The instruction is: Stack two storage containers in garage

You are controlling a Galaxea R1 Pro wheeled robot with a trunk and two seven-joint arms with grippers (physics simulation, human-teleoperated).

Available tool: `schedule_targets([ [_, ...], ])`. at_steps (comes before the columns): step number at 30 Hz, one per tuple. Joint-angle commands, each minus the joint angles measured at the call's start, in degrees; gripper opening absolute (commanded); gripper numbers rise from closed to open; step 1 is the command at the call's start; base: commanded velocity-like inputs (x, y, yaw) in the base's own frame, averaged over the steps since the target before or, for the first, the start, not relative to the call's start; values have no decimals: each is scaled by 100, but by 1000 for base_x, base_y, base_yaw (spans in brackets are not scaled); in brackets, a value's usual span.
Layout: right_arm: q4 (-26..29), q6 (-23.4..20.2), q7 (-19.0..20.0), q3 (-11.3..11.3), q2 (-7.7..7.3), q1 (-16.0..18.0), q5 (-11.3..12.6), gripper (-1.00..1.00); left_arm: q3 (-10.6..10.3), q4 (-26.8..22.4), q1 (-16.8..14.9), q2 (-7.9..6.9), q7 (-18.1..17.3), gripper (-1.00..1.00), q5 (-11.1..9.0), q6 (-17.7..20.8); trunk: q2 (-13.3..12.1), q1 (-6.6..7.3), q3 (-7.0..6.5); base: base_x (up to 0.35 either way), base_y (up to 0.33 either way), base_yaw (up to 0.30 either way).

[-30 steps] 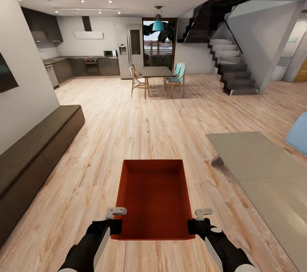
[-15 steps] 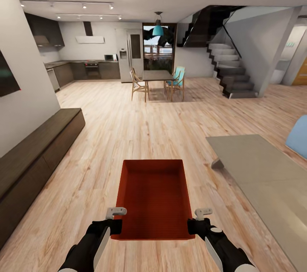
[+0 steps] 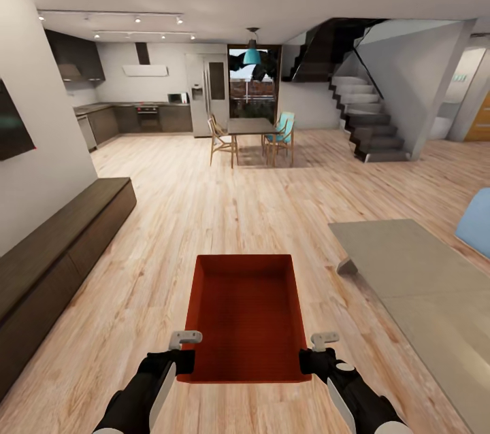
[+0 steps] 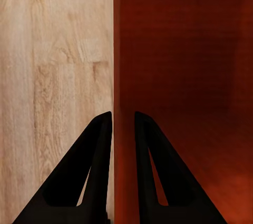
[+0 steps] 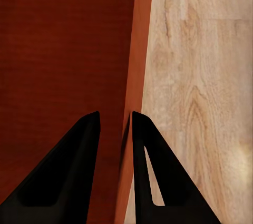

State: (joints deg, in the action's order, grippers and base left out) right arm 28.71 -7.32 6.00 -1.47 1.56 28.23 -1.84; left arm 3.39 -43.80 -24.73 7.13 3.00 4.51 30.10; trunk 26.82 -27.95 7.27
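While one red-orange storage container is carried low in front over the wood-plank floor, its left wall is pinched by the left hand and its right wall by the right hand. A dark low cabinet is seen at left, a dining table far ahead.

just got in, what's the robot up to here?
It is carrying one red-orange storage container out in front of itself, over the living room's wood-plank floor. The left gripper pinches the container's left wall and the right gripper its right wall, one finger inside and one outside. Ahead lie a dining table, a kitchen and stairs. No garage in sight.
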Motion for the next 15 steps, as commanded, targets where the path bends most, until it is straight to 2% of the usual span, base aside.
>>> schedule_targets([
  [1, 29, 40, -12, 6, -6, 7, -35, -100, 21, 3, 0, -63, 26, -100, 234, 40, 11, -3, 2, 0, 0, 0],
  [15, 29, 42, -12, 6, -6, 7, -35, -100, 21, 5, 2, -61, 26, -100, 234, 42, 11, -3, -129, 0, 0, 0],
])
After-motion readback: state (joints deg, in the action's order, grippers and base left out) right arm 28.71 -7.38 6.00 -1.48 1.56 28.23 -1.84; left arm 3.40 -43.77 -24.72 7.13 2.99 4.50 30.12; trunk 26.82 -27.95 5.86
